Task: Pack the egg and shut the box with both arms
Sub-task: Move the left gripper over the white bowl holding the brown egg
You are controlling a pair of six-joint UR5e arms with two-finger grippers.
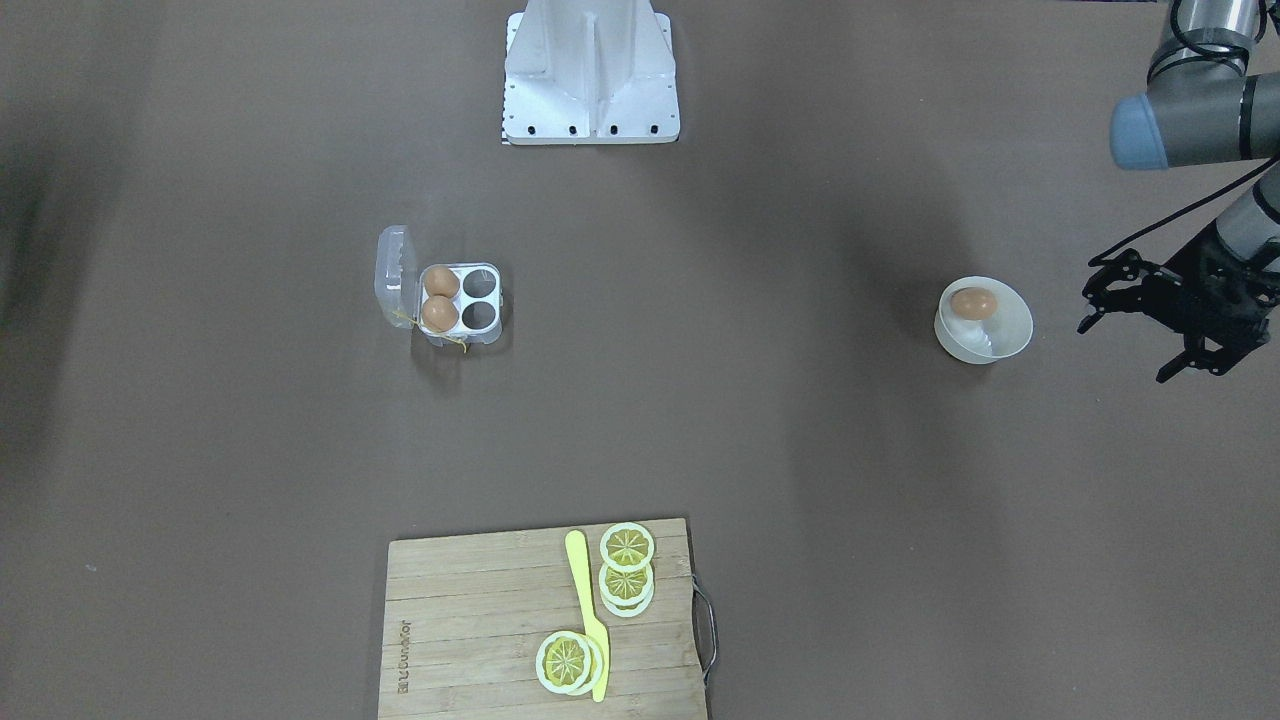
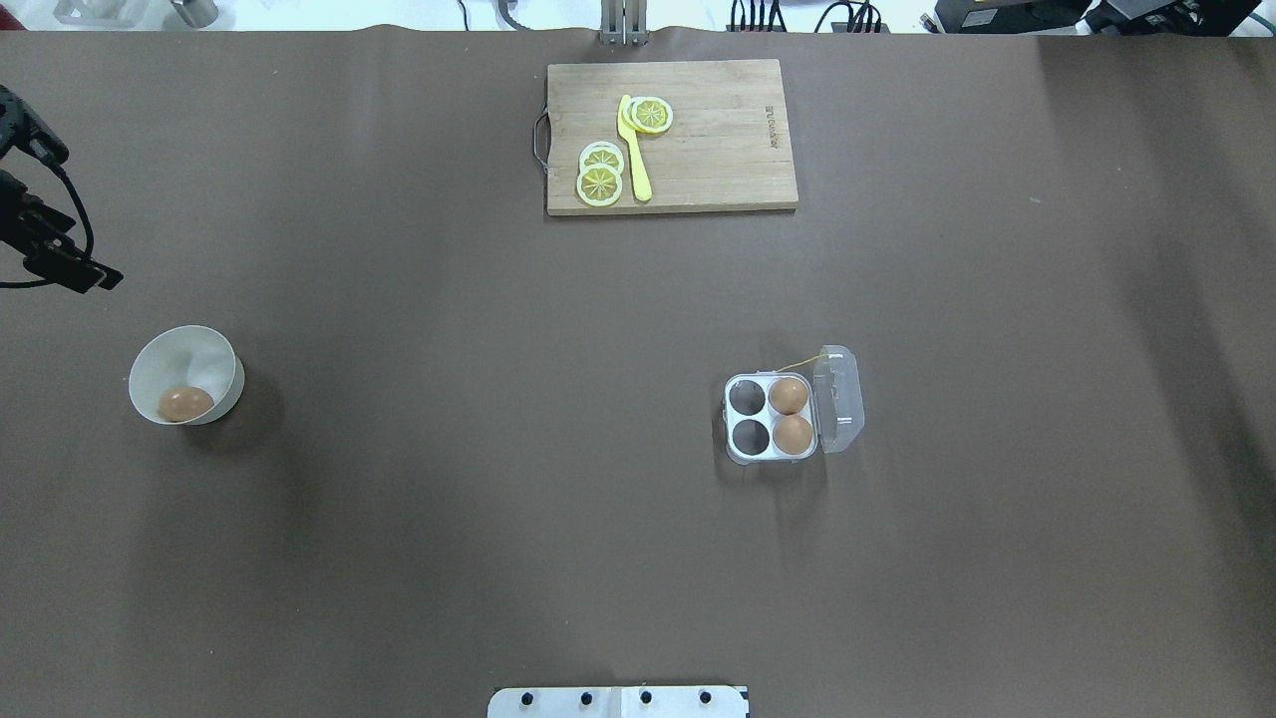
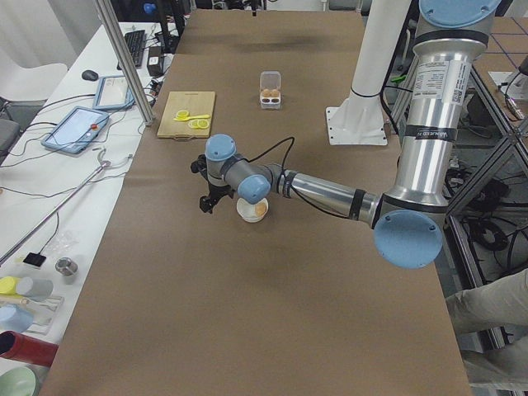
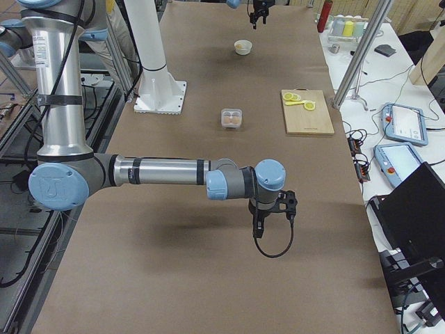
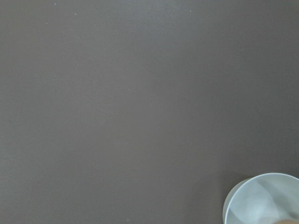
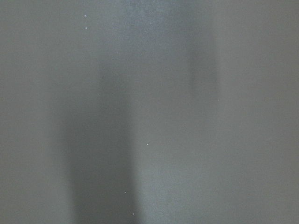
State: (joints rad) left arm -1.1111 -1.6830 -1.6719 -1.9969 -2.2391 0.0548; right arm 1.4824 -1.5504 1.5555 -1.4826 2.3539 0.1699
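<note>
A brown egg (image 1: 973,302) lies in a white round bowl (image 1: 1012,332); the egg (image 2: 185,403) and bowl (image 2: 204,351) also show in the overhead view. My left gripper (image 1: 1125,335) is open and empty, hovering beside the bowl, apart from it. The clear box (image 1: 462,300) stands open with its lid (image 1: 395,268) tipped back; two brown eggs (image 1: 440,297) fill two cells and two cells are empty. The box also shows in the overhead view (image 2: 770,419). My right gripper (image 4: 274,212) shows only in the exterior right and left views, far from the box; I cannot tell whether it is open.
A wooden cutting board (image 1: 470,620) with lemon slices (image 1: 627,575) and a yellow knife (image 1: 588,610) lies at the table's far side from the robot. The white mounting stand (image 1: 590,80) is at the robot's base. The left wrist view shows only part of the bowl and the egg's edge.
</note>
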